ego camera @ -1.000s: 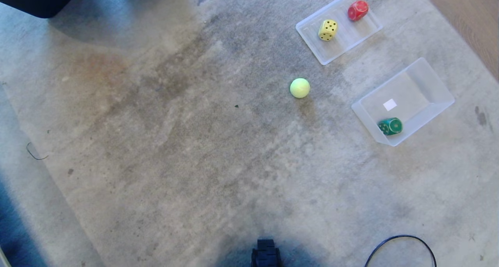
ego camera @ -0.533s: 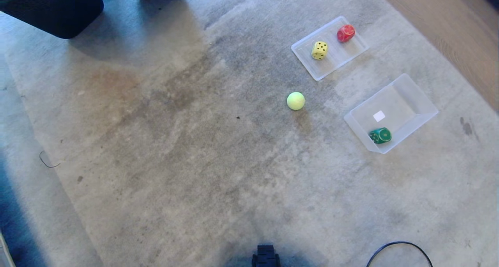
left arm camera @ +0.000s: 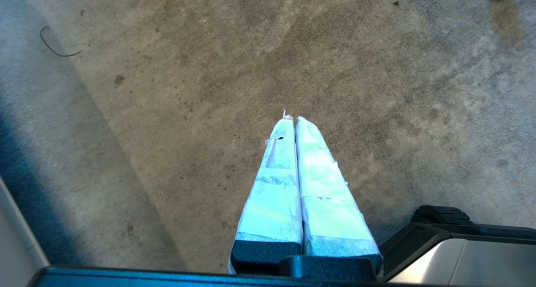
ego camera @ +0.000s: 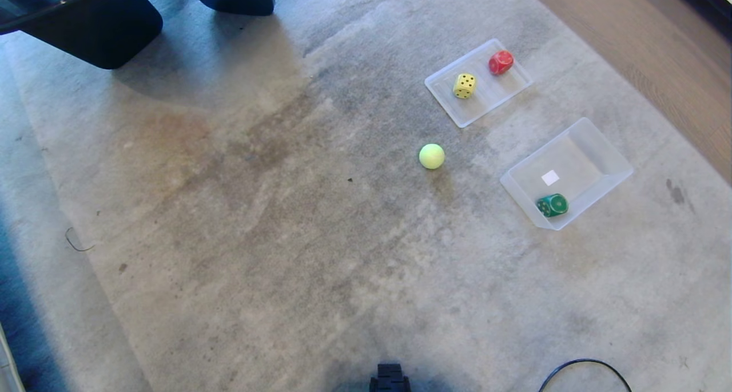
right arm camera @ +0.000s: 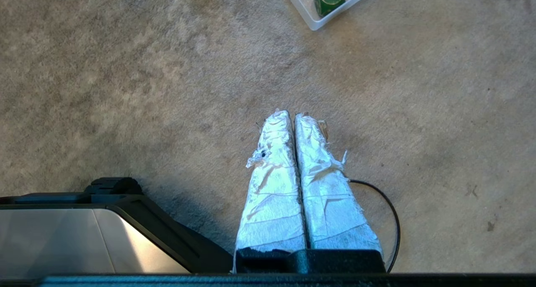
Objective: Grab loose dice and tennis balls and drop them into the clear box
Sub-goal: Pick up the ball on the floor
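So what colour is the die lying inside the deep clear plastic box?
Green die, in the deep clear plastic box; clearest in the right wrist view.

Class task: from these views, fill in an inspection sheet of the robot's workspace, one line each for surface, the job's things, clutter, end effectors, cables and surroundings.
Surface: stained grey carpet.
Job's things: green die inside the clear box; tennis ball loose on the carpet; yellow die and red die in the shallow tray.
Clutter: thin dark wire scrap at the carpet's left edge.
End effectors: left end effector and right end effector shut, empty, above bare carpet.
Cables: black cable loop.
Surroundings: dark tubs, wooden floor.
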Robot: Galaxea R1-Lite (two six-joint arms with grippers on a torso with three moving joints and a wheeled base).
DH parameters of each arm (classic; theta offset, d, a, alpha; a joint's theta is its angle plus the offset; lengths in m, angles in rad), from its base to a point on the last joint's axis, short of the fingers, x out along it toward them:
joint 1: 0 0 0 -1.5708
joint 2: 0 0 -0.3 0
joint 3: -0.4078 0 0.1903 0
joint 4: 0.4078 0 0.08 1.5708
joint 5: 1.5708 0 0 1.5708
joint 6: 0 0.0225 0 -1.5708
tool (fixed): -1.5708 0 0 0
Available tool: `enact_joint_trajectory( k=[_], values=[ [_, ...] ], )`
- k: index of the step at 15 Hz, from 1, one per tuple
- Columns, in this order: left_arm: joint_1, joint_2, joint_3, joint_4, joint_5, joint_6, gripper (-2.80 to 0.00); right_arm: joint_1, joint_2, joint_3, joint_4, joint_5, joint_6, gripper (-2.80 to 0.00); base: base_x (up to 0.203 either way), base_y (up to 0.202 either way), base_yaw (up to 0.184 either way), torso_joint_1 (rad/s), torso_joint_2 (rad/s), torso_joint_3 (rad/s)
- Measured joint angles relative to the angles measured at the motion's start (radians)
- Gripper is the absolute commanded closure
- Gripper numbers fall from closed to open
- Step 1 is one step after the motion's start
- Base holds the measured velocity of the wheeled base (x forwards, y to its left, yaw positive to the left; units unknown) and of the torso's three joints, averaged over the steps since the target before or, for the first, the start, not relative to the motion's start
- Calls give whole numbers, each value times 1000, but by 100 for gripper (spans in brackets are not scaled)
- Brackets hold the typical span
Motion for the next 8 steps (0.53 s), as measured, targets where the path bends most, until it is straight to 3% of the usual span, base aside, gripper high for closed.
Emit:
enact_joint_trajectory(
  k=[8],
  values=[
    [0,0,0,0,-1,2,0,0,0,-1,3,-1,-1,0,0,0,0,0,0,0]
  ],
)
